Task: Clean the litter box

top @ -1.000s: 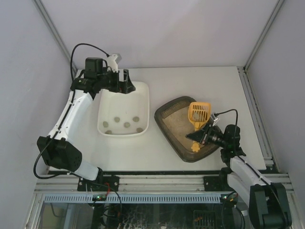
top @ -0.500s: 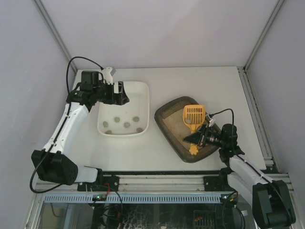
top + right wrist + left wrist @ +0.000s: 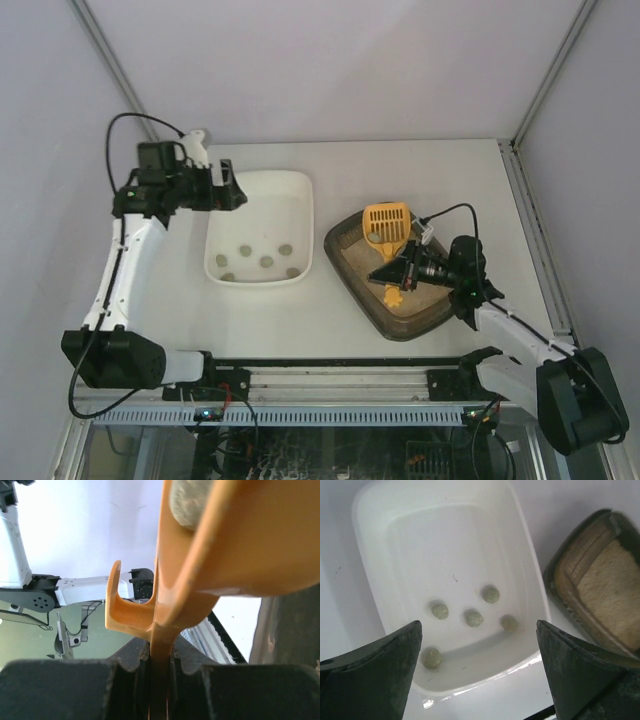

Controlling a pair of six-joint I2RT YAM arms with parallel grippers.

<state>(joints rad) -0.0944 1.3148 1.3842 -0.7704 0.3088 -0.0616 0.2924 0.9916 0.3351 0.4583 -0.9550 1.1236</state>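
The dark brown-grey litter box (image 3: 352,262) with beige litter sits at centre right, and its corner shows in the left wrist view (image 3: 600,580). My right gripper (image 3: 392,275) is shut on the handle of an orange slotted scoop (image 3: 384,222), held over the box; in the right wrist view the scoop (image 3: 210,555) fills the frame with a grey lump in it. My left gripper (image 3: 228,187) stands open above the far left corner of the white tub (image 3: 298,215), nothing between its fingers (image 3: 375,675).
Several small grey-green clumps (image 3: 473,617) lie in the white tub (image 3: 375,525). Grey walls close in the table on the left, back and right. The arms' bases and a metal rail (image 3: 330,385) run along the near edge.
My left arm has swung left, carrying its open gripper toward the tub's far left corner. My right gripper has carried the scoop left and toward the back over the litter box.
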